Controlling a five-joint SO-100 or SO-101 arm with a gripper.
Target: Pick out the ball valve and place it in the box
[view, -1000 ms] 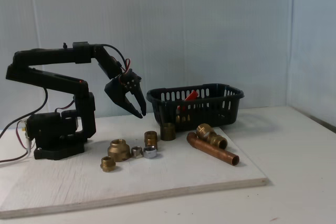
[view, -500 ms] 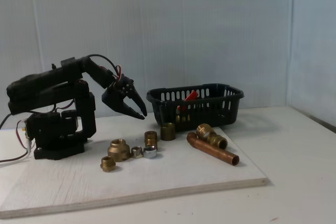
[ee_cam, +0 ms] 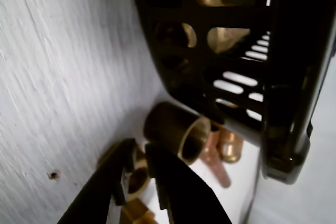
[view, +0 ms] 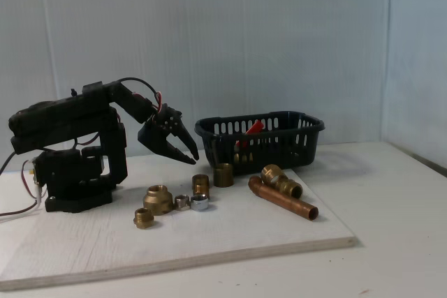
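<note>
Hovering hand: the black hand (view: 188, 154) hangs in the air just left of the box in the fixed view, tips pointing down and to the right, above the row of loose fittings.
Hand state: its two dark fingers (ee_cam: 173, 182) sit close together with only a narrow slit between them in the wrist view, and there is nothing between them.
Ball valve: the ball valve (view: 252, 130) lies inside the box, its red lever slanting up to the rim; the brass body (ee_cam: 227, 36) glints through the slots in the wrist view.
Box: the black slotted box (view: 293, 139) sits at the back of the board, its curved wall (ee_cam: 173, 30) looming right in front of the wrist camera.
Nearest fitting: a short brass sleeve (view: 223, 174) stands just in front of the box, and in the wrist view it lies (ee_cam: 176, 129) right past the fingertips.
Copper pipe: the copper pipe (view: 286, 202) with its brass elbow rests to the right of the sleeve on the board.
Small fittings: a brass reducer (view: 158, 199) and several little couplings cluster lower left of the sleeve.
Worktop: a pale wooden board (view: 230, 239) carries it all, lying on the white worktop (view: 398, 242).
</note>
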